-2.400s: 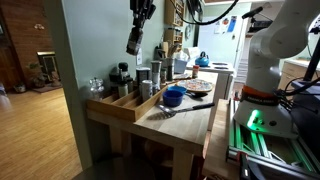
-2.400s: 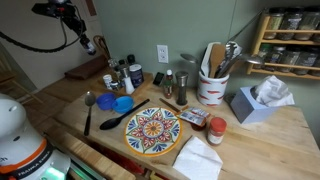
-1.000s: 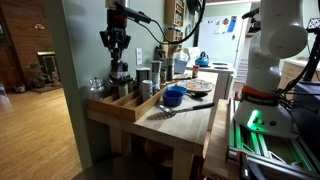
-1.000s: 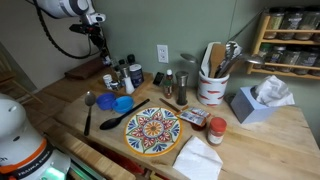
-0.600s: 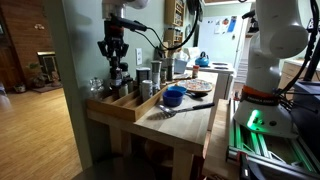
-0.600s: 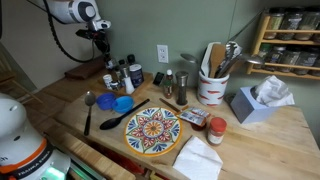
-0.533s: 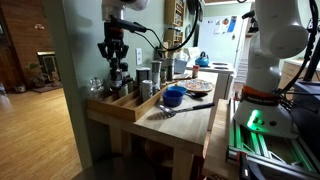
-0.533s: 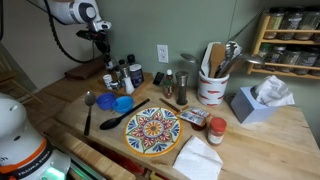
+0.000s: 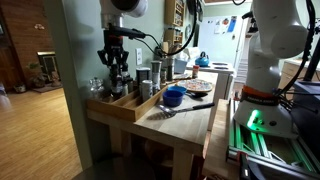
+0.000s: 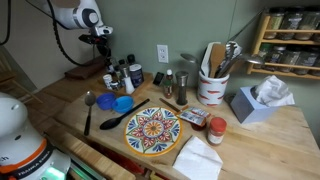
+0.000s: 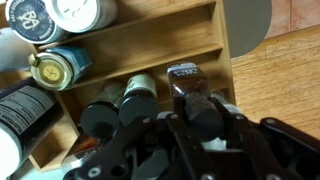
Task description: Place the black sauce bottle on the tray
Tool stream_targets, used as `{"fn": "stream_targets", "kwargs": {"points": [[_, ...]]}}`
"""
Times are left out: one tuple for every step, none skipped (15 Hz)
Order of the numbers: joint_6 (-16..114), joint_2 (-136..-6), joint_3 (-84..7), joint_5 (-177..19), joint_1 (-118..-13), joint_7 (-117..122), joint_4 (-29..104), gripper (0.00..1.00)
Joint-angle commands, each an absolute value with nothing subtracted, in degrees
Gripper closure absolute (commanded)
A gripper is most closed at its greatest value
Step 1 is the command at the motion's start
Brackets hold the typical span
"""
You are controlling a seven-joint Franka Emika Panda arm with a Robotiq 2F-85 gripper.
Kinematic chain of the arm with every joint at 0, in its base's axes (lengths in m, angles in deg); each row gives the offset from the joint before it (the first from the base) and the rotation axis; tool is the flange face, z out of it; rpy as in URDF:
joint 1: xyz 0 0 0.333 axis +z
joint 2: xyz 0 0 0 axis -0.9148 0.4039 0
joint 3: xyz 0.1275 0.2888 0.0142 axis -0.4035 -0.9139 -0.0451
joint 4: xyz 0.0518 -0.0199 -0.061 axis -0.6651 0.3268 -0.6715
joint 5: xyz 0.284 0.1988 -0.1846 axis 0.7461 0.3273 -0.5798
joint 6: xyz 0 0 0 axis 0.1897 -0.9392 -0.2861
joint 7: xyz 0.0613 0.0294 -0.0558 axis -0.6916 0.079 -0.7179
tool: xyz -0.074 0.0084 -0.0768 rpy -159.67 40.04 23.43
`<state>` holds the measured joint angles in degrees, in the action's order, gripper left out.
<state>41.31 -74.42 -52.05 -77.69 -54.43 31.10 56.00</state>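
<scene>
Slim black sauce bottle (image 11: 183, 78) in the tight grip of the tool (image 11: 192, 104), over compartmented light-wood tray (image 11: 165, 62).

1. In an exterior view, the tray (image 9: 126, 108) is set at the left end of the table (image 9: 190, 125), with the bowl (image 9: 173, 97) to its right.
2. The plate (image 10: 152, 131) is placed at lower centre of an exterior view, right of the bowl.
3. In the wrist view, the sauce bottle (image 11: 184, 80) is shown at centre frame, just right of two canisters (image 11: 138, 92) standing in the tray.

Light-wood tray (image 9: 120, 108), black sauce bottle (image 11: 185, 85) — blue bowl (image 9: 173, 97) (plate (image 10: 152, 131) multicoloured)
</scene>
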Motion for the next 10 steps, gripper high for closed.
{"fn": "stream_targets", "kwargs": {"points": [[42.60, -73.24, -50.59, -78.68, -52.91, 32.89, 55.53, 0.92], [43.04, -73.03, -50.44, -78.68, -52.79, 32.91, 55.59, 0.92], [43.63, -72.88, -50.28, -78.74, -52.67, 32.97, 55.66, 0.92], [44.09, -72.65, -50.04, -78.98, -52.48, 33.23, 55.64, 0.92], [44.58, -72.48, -49.81, -79.30, -52.30, 33.53, 55.67, 0.92], [44.82, -72.17, -49.64, -79.35, -52.19, 33.63, 55.57, 0.92], [44.73, -71.93, -49.48, -79.51, -52.06, 33.76, 55.51, 0.92], [44.41, -71.64, -49.30, -79.86, -51.93, 33.88, 55.43, 0.92], [44.16, -71.41, -49.24, -79.91, -51.90, 33.79, 55.37, 0.92], [44.07, -71.25, -49.07, -80.26, -51.79, 33.94, 55.41, 0.92]]}}
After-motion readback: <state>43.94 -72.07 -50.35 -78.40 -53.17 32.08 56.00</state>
